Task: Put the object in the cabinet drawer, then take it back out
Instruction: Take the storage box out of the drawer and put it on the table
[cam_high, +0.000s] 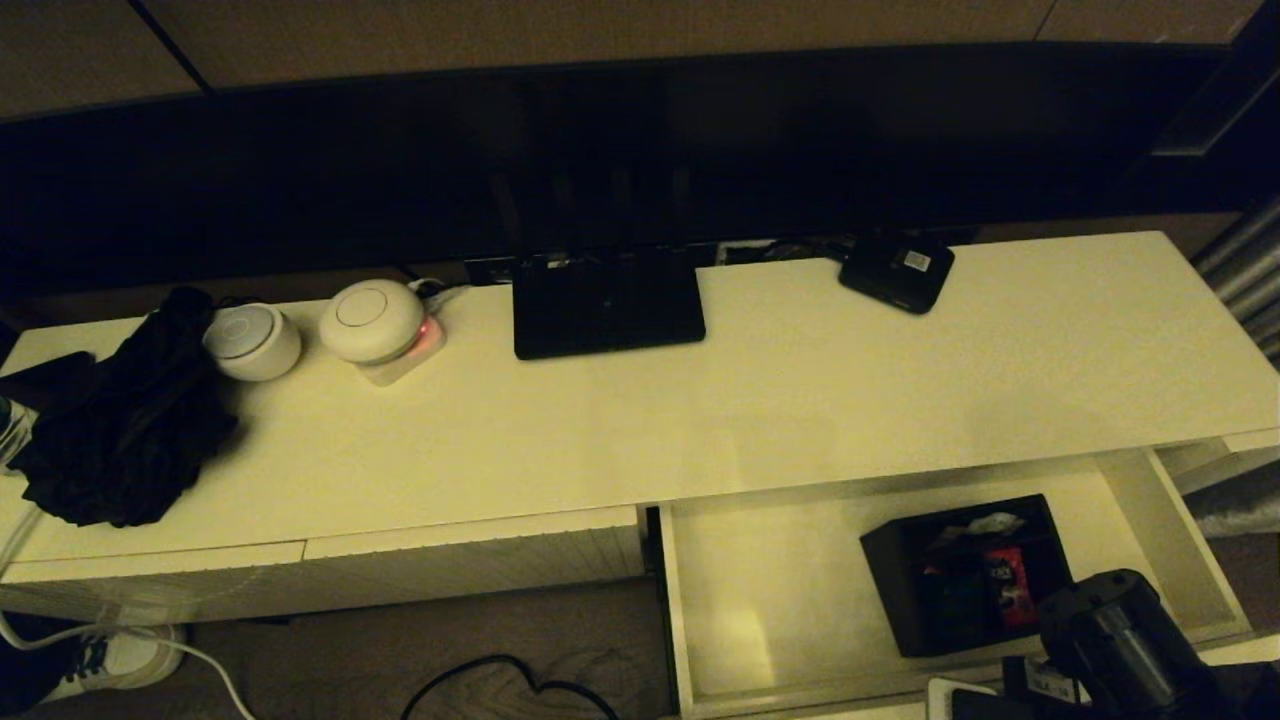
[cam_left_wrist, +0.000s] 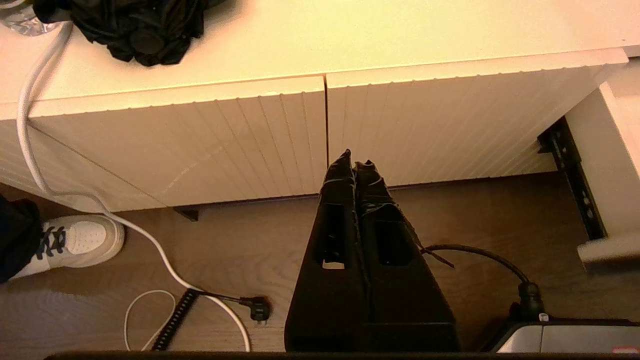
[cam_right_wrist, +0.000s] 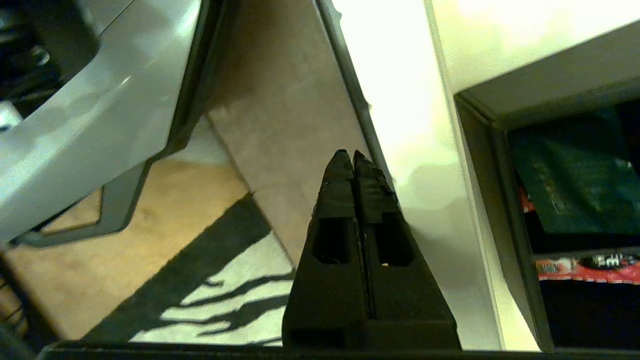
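Head view has your black box (cam_high: 965, 575) sitting in the open drawer (cam_high: 760, 590) just beyond the right gripper (cam_right_wrist: 353, 159), left wrist shows the left gripper (cam_left_wrist: 354, 165) parked with fingers pinched together, and right wrist shows fingers closed on nothing, so you'd likely knock the box unless they spread first.

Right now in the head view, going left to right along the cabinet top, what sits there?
Black cloth bundle → small white round device → larger white round device → black router → small flat black device with a white label.
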